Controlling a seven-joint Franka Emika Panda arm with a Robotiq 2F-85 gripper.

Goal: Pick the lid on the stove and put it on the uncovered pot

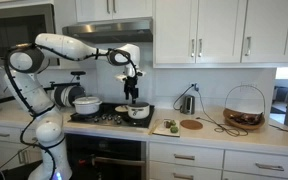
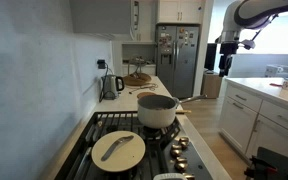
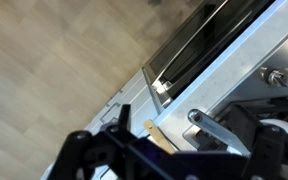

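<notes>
reach step, nothing lifted yet: the pincer (image 1: 132,93) hangs above the stove (image 2: 82,138), seemingly spread and empty, though the wrist view is dim. the lid (image 2: 118,148) lies flat on the grates near the uncovered pot (image 2: 157,110). next it should come down over the lid and pinch it.

uncovered pot (image 1: 137,111) on stove (image 1: 109,119), lidded pot (image 1: 86,104) beside it
</notes>
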